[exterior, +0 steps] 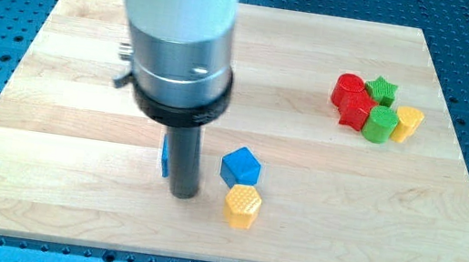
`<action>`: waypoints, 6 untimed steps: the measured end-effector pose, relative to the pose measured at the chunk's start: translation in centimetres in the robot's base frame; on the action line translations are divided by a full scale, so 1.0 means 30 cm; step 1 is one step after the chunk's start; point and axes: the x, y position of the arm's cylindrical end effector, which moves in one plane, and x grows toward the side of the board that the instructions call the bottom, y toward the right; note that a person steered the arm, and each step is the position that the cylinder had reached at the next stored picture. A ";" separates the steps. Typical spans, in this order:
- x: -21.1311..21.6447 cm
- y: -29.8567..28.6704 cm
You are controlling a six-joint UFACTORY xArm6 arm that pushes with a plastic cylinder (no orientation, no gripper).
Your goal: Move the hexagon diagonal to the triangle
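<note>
Just my tip (183,194) left of yellow hexagon (242,206)

Pale wood board (79,128) — matt (blocks plasticky).

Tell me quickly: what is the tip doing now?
My tip: no claw, holds nothing; is moving between the partly hidden blue block and the blue cube, left of the yellow hexagon.

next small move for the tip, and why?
Probably a short push toward the view's left on the yellow hexagon. My tip is left of it, beside a mostly hidden blue block, likely the triangle. The blue cube touches the hexagon from above. So I'd first bring the tip round to the hexagon's right side.
</note>
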 end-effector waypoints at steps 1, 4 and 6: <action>0.011 0.122; -0.011 0.410; -0.210 0.743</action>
